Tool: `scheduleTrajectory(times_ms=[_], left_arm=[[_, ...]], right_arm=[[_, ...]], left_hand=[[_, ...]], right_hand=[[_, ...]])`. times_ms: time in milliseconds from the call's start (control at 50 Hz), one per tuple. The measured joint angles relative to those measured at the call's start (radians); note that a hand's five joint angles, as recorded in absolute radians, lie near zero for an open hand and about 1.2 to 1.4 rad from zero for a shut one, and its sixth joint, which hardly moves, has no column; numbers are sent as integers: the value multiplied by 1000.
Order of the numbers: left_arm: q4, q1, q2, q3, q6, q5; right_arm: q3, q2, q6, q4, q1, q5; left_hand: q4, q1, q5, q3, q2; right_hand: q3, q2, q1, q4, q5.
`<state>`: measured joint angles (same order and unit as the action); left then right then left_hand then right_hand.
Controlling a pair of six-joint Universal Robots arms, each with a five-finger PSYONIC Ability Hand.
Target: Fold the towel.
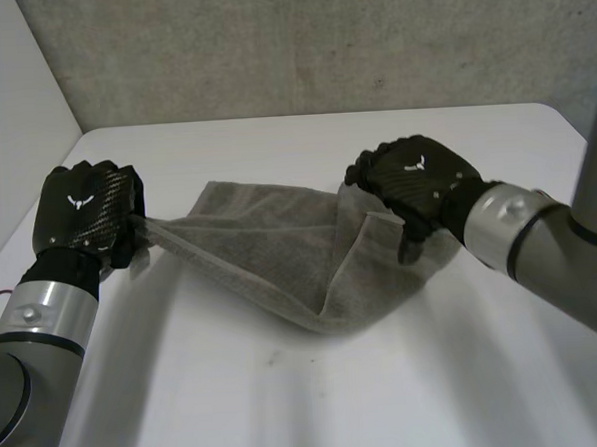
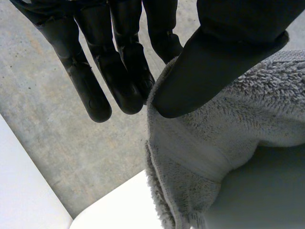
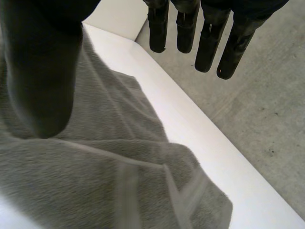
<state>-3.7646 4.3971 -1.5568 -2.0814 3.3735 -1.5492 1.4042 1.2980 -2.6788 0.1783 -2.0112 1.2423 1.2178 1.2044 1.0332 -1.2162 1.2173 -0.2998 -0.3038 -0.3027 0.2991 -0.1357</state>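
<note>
**Q:** Where was the towel (image 1: 270, 250)?

**A:** It hung from the left hand over the white desk (image 1: 317, 383). The grey terry cloth was raised at its left end only. Its middle sagged in a folded point down to the desk, nearer the right side.

**Q:** What was the left robot hand (image 1: 86, 210) doing?

**A:** It gripped the towel's left corner. In the head view the cloth ran taut from its curled fingers toward the middle. In the left wrist view the thumb (image 2: 224, 62) pressed on the corner just above the hemmed band. The fingers (image 2: 119, 67) stood against the cloth's edge on the other side, pinching it.

**Q:** And the right robot hand (image 1: 417, 182)?

**A:** It was open above the towel's right corner, knuckles up and off the desk. The cloth lay in loose folds on the desk below the palm. In the right wrist view the thumb (image 3: 40, 71) lay across the towel, with the fingertips (image 3: 209, 47) showing beyond it.

**Q:** How did the two stand to each other?

**A:** They were well apart, the left near the desk's left edge and the right toward its right side. A grey concrete wall (image 1: 319, 42) ran behind the desk.
</note>
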Motion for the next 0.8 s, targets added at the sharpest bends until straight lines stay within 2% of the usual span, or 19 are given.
scheduleTrajectory(times_ms=[160,380,460,600,720,800], left_arm=[[-30,6,-1,-24,-1,0],[-55,31,7,-42,-2,0],[-55,32,10,-43,-3,0],[-54,33,11,-43,-3,0],[-53,33,9,-44,-3,0],[-54,34,8,-44,-3,0]], right_arm=[[-304,-269,37,65,-3,3],[-758,-640,136,215,-8,-16],[-862,-741,142,244,-7,-33],[-945,-860,152,259,-6,-43],[-947,-884,167,257,-6,-37],[-942,-883,171,254,-6,-33]], left_hand=[[0,0,0,0,0],[0,0,0,0,0],[0,0,0,0,0],[0,0,0,0,0],[0,0,0,0,0],[0,0,0,0,0]], right_hand=[[-232,-225,-228,231,-226],[-255,-242,-255,253,-252],[-255,-242,-255,253,-252],[-255,-242,-255,253,-252],[-299,-293,-300,298,-294],[-411,-406,-409,410,-401]])
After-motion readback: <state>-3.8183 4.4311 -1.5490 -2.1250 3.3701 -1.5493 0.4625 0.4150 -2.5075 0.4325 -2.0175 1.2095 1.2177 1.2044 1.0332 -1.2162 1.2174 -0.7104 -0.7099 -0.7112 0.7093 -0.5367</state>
